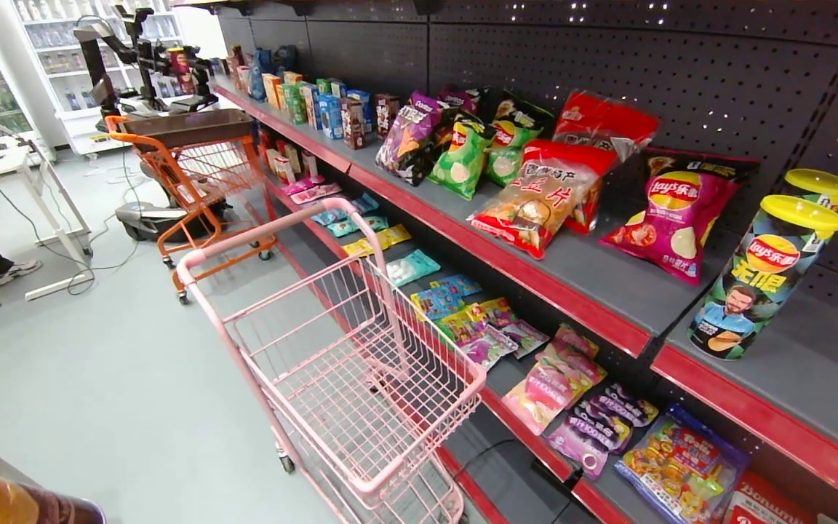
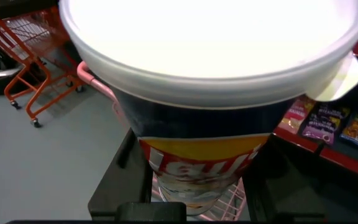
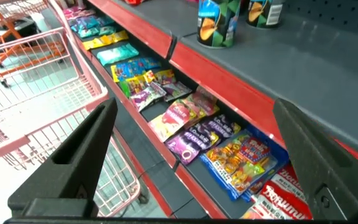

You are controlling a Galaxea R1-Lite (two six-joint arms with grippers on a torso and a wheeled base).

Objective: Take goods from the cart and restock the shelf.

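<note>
While the left gripper (image 2: 194,190) clamps a chip can (image 2: 204,146) with a white lid, its fingers closed on the can's sides, that can pokes into the lower left corner of the head view, not yet on the shelf. The right gripper (image 3: 191,158) hangs with its fingers spread wide and nothing between them. Just beyond, at centre frame, the pink cart (image 1: 271,231) looks bare inside, so this can is likely the last item. Farther right, two yellow-lidded cans (image 1: 761,284) stand upright on the upper shelf (image 1: 608,284) beside chip bags (image 1: 673,218), with bare grey shelf next to them. Placing the held can is what remains.
</note>
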